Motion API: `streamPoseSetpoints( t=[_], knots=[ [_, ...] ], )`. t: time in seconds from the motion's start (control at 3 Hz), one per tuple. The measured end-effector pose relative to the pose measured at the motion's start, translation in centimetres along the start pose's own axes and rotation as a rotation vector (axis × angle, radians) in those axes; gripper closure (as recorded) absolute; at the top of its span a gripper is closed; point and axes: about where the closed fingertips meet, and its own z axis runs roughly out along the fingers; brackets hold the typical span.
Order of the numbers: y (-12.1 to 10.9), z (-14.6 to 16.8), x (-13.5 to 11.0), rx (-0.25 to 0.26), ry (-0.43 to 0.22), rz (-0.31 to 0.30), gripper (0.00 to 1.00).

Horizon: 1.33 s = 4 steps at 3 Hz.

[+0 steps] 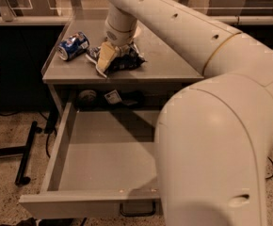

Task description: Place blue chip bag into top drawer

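Note:
The blue chip bag (pixel 127 61) lies crumpled on the grey cabinet top (pixel 160 65), just left of the middle. My gripper (pixel 107 60) reaches down from the long white arm and sits right on the bag's left end, with one pale finger (pixel 104 58) over the bag's edge. The top drawer (pixel 103 168) is pulled fully out below the cabinet top, with a bare flat bottom and a small loop handle (pixel 137 208) on its front. My arm hides the drawer's right side.
A blue soda can (pixel 73 45) lies on its side at the left of the cabinet top. Small dark items (pixel 112 98) sit at the back of the drawer opening. A black stand leg (pixel 26 152) lies on the speckled floor at left.

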Motion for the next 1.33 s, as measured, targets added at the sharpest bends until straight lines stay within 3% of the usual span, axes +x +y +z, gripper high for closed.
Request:
streamPoseSetpoints(
  t=[0.67,1.0,1.33],
  knots=[
    [0.2,2.1,1.0,-0.063,0.064,-0.006,0.66],
    [0.1,1.6,0.7,-0.063,0.064,-0.006,0.89],
    [0.5,-2.6,2.4,-0.071,-0.027,-0.04,1.0]
  ],
)
